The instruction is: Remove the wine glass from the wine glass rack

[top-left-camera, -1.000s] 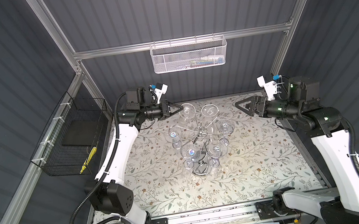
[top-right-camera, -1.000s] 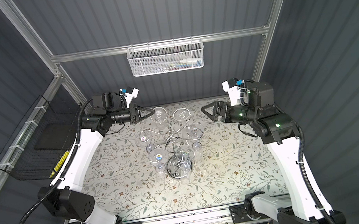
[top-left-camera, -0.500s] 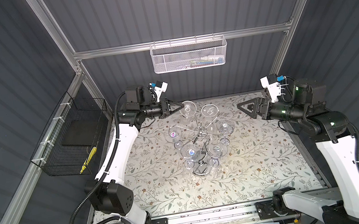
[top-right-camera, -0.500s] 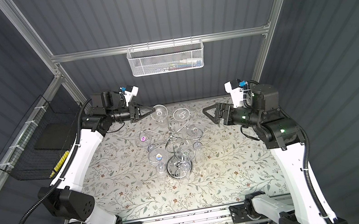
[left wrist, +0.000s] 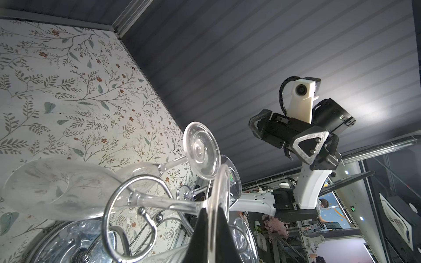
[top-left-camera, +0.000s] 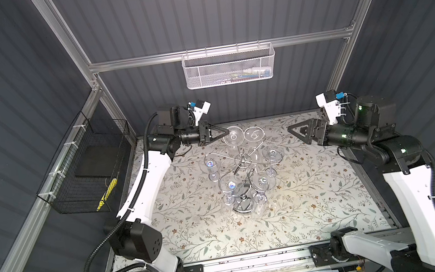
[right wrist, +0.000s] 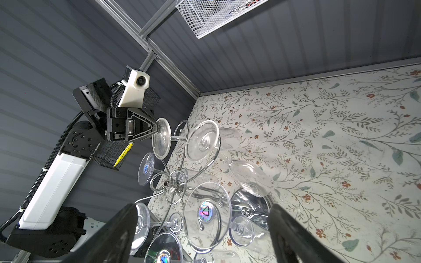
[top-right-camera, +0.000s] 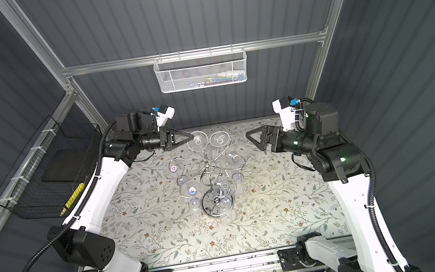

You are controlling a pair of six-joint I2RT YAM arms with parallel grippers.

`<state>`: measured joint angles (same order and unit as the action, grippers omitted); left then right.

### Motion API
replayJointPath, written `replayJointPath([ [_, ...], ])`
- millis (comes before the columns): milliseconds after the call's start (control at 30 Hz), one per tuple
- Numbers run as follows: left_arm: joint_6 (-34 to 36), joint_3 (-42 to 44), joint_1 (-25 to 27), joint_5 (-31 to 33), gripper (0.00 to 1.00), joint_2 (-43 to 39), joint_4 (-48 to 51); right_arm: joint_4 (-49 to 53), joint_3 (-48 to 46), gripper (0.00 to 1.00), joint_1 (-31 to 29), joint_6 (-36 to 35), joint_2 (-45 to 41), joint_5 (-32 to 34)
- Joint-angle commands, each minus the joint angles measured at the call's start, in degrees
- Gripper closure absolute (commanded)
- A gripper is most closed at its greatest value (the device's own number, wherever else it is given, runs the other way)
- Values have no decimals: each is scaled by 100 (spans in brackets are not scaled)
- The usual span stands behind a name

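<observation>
Though hard to trace on floral table [top-left-camera: 320, 200] among clear bowls [right wrist: 249, 180] crowding wine glass rack [top-left-camera: 243, 159], reaches level with left gripper [top-left-camera: 227, 133] clamped on far wine glass [top-left-camera: 235, 140] foot, stem inside curl, holds right gripper [top-left-camera: 292, 131] wide apart, empty, nearby.

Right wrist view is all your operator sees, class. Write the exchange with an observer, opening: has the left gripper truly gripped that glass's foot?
Observer: Yes. The left wrist view shows the left gripper shut on the foot rim of the wine glass.
Operator: Is the glass off yet?
Observer: No. Its stem runs through a curl of the wine glass rack.
Operator: My own gripper?
Observer: Both top views show the right gripper open, apart from the rack.
</observation>
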<state>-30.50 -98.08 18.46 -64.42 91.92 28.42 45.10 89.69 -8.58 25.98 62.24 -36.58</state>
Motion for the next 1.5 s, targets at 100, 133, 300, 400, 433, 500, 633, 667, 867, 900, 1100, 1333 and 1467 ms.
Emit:
replayJointPath([
  [100, 68, 76, 17, -1, 100, -414, 103, 78, -5, 9, -25, 43, -88, 36],
  [133, 75, 89, 17, 40, 100, -452, 140, 83, -4, 10, -21, 33, -96, 39],
  [300, 243, 91, 17, 376, 100, -721, 446, 96, -4, 10, -21, 53, -122, 45],
  [400, 355, 27, 15, 603, 100, -830, 684, 111, -4, 10, -21, 52, -129, 43],
  [433, 369, 24, 17, 662, 100, -867, 733, 115, -4, 10, -20, 56, -133, 39],
  [500, 369, 34, 17, 769, 100, -948, 783, 123, -4, 10, -22, 65, -148, 42],
  [633, 408, 43, 8, 966, 100, -1095, 914, 146, -14, 10, -22, 74, -193, 54],
  [667, 452, 18, 9, 1001, 100, -1110, 980, 147, -25, 10, -21, 80, -207, 64],
  [867, 563, -99, 9, 1136, 100, -1156, 1209, 131, -50, 10, -25, 142, -237, 63],
  [900, 571, -94, 9, 1193, 100, -1171, 1218, 126, -50, 10, -21, 140, -246, 66],
  [1100, 968, -382, 9, 1886, 100, -1274, 1492, 46, 16, 11, -21, 266, -208, 14],
  [1333, 2297, -1287, 9, 2739, 100, -1196, 1950, -700, 382, 16, -21, 994, 140, -455],
  [1467, 2310, -843, 17, 2553, 100, -1512, 834, -1402, 453, 20, -29, 1480, 459, -910],
])
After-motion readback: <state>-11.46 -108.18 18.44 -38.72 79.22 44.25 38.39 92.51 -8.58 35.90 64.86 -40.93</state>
